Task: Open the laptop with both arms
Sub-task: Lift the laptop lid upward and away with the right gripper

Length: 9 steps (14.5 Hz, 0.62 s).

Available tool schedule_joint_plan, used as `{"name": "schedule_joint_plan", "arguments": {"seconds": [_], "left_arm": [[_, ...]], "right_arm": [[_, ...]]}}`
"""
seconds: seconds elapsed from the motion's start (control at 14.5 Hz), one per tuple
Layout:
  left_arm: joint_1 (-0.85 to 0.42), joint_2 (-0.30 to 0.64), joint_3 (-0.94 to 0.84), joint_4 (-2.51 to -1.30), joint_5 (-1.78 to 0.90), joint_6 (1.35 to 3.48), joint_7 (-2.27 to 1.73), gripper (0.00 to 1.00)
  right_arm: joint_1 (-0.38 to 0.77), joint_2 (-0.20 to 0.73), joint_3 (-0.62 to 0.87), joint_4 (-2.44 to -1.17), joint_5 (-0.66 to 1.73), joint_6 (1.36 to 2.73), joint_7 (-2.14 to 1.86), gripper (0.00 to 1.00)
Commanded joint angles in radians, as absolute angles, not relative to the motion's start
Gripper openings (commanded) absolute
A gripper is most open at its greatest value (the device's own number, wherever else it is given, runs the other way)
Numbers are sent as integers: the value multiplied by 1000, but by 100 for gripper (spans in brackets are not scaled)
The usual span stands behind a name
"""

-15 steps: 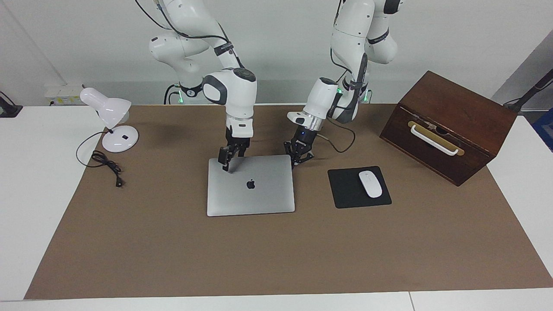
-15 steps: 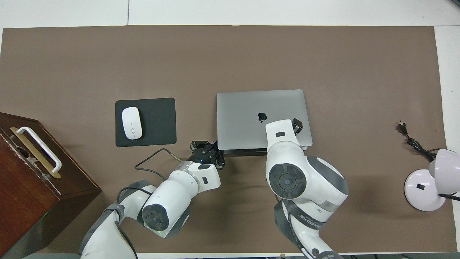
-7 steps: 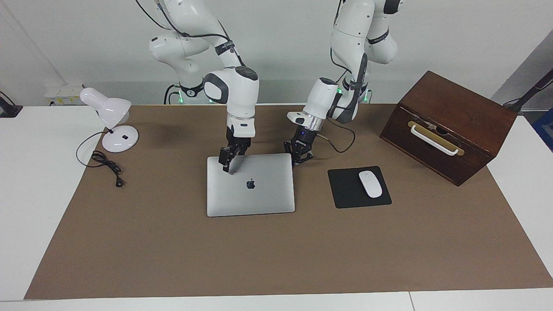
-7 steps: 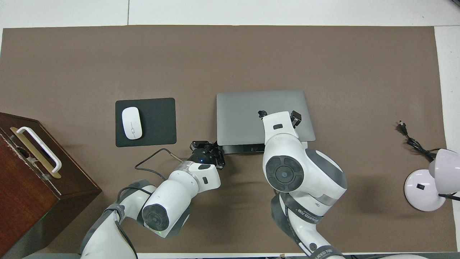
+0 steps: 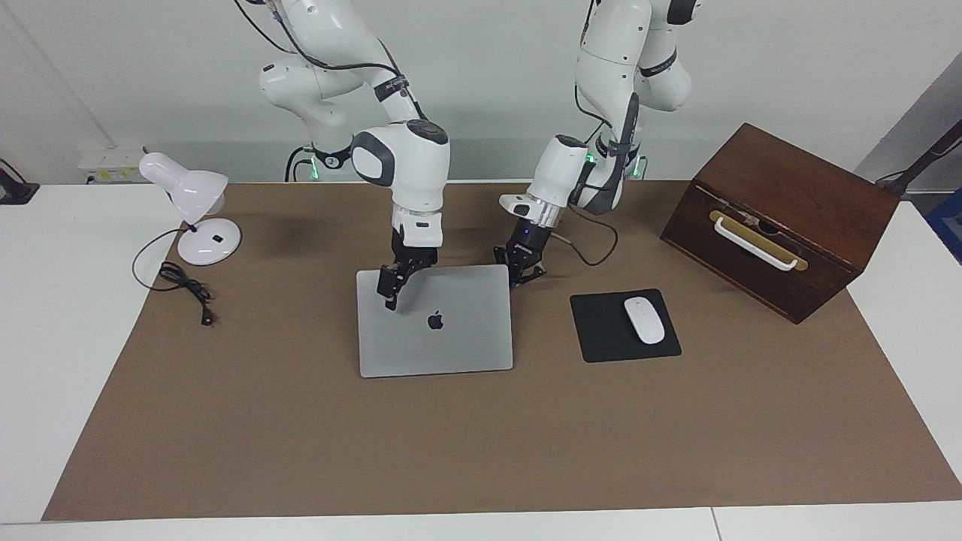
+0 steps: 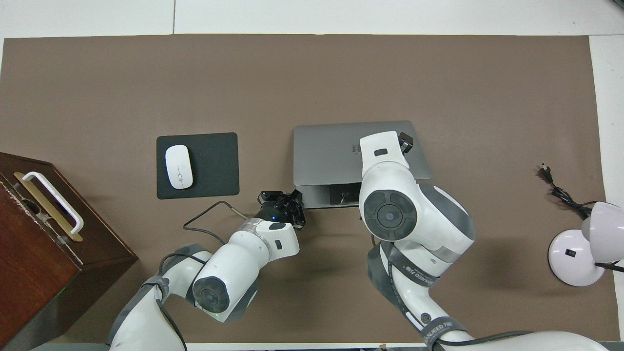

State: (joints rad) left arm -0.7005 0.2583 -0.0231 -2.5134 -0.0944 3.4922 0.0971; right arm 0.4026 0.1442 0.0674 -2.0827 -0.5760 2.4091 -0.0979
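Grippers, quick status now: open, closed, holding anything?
Left end effector: at the laptop corner nearest the mouse pad; open or closed cannot be told.
Right end effector: on the laptop's raised lid; grip cannot be told.

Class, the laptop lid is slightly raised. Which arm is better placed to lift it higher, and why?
Right. The right gripper is at the raised lid edge of the laptop; the left gripper sits low beside the base's corner, probably better suited to steadying.
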Motion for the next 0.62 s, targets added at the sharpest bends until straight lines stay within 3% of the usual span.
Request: {"name": "schedule_joint_plan", "arguments": {"seconds": [0.0,0.55], "left_arm": [[-716,299,-26,-2493,-84,3507,100,0],[-716,299,-26,-2493,-84,3507,101,0]], "right_arm": [[368,204,71,-1982,-580,2373,-130,100],[331,271,69,-1775,-420,2235,-241,100]]}}
